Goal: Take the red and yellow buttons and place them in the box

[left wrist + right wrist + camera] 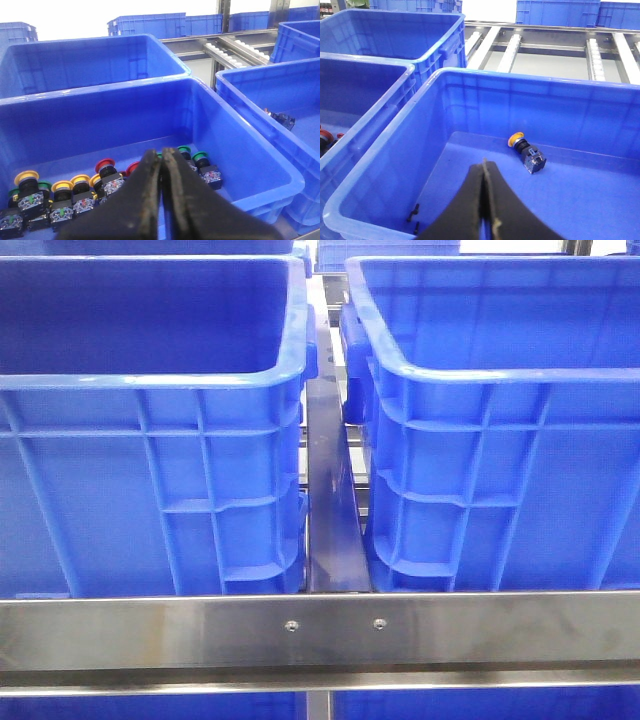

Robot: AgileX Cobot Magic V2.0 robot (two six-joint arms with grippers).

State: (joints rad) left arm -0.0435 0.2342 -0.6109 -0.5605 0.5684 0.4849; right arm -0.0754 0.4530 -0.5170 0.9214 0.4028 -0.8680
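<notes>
In the left wrist view a blue bin (240,165) holds a row of push buttons: yellow buttons (62,187), red buttons (105,164) and green buttons (201,157). My left gripper (161,152) hangs shut and empty above them. In the right wrist view another blue box (470,95) holds one yellow button (525,147) lying on its floor near the far wall. My right gripper (484,164) is shut with nothing in it, above the box floor and short of that button. The front view shows only the two bins' outer walls (150,480); neither gripper appears there.
Two small black screws (413,215) lie in the near corner of the right box. More blue bins (90,62) stand behind and beside. Metal roller conveyor rails (520,47) run behind the boxes. A steel rail (320,630) crosses the front view.
</notes>
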